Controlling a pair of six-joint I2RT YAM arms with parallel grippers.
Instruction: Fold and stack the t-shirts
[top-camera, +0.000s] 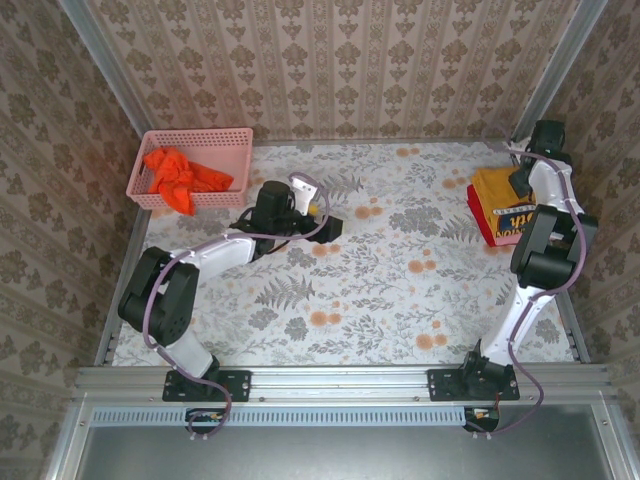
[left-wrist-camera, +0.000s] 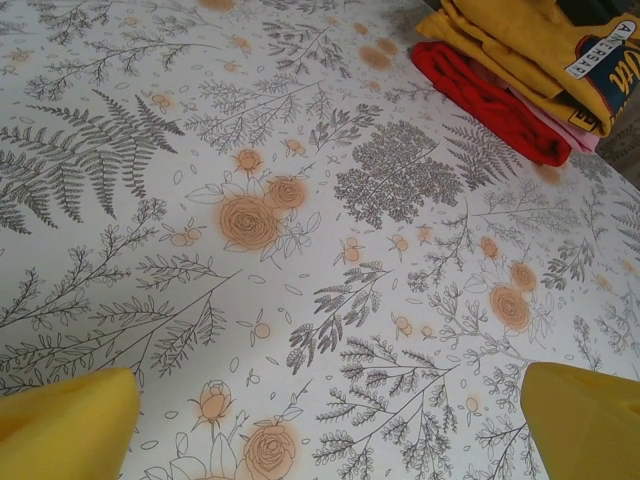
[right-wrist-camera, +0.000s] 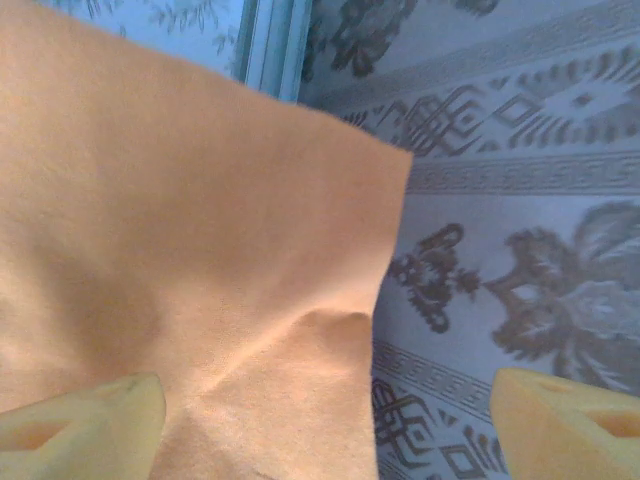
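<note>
A folded golden-yellow t-shirt (top-camera: 500, 195) with a dark-blue print tops a stack at the table's far right, over a red one (left-wrist-camera: 480, 95) and a pink one (left-wrist-camera: 585, 135). My right gripper (top-camera: 518, 185) hovers at the stack's back edge. Its fingers stand wide apart in the right wrist view, open (right-wrist-camera: 325, 385), with the yellow t-shirt's cloth (right-wrist-camera: 200, 250) lying slack beneath and between them, not pinched. My left gripper (top-camera: 330, 225) is open over the table's middle, with bare tablecloth between its fingers (left-wrist-camera: 328, 375). An orange-red t-shirt (top-camera: 180, 175) lies crumpled in the basket.
The pink lattice basket (top-camera: 195, 140) stands at the far left corner. Patterned walls close in the table on three sides, and the right wall is close behind the stack. The floral tablecloth (top-camera: 400, 290) spreads between the arms.
</note>
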